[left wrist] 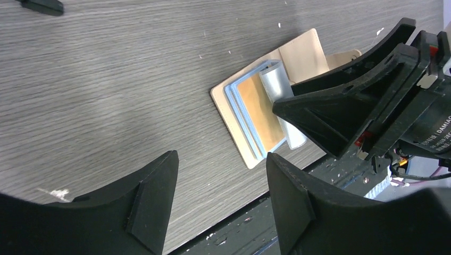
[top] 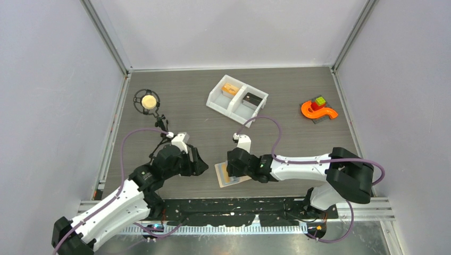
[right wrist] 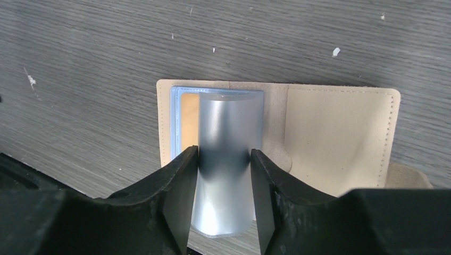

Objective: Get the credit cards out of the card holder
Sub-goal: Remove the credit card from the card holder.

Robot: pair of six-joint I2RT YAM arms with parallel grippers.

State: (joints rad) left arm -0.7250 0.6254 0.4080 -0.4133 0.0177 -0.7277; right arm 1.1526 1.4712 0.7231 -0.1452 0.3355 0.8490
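A: Card holder (top: 234, 179) – where is it now, pls?

B: It lies opened flat on the table (top: 186, 106), at the near edge, between the two grippers. In the right wrist cam the beige inside (right wrist: 340, 138) faces up, w/ a light blue pocket (right wrist: 175, 122) on the left half.

A: And the right gripper (top: 232, 164)?

B: It is directly over the card holder. Its fingers (right wrist: 181, 180) are closed on a silver-grey card (right wrist: 228, 143), one finger on each long edge. The card is bowed, the middle arches up. Its far end lies over the blue pocket; I cannot tell if that end is inside the pocket or only on top.

A: Any other card in there?

B: Yes, an orange-tan card (right wrist: 189, 122) sits in the blue pocket, approx. half covered by the silver-grey card. The left wrist cam shows it also (left wrist: 260, 114).

A: Left gripper?

B: The left gripper (left wrist: 220, 159) hangs above bare table just to the left of the card holder. Jaws are wide apart, nothing between them, and they do not touch the holder.

A: Other things on the table?

B: At the far side a white bin (top: 219, 108) w/ two compartments: a tan thing (top: 230, 89) in the left one, a dark thing (top: 251, 99) in the right one. Too small to say what they are. Far right is an orange curved piece (top: 318, 110) w/ a green cube (top: 319, 100) on it. Far left, a pale ball (top: 149, 100) sits in a black ring (top: 136, 101).
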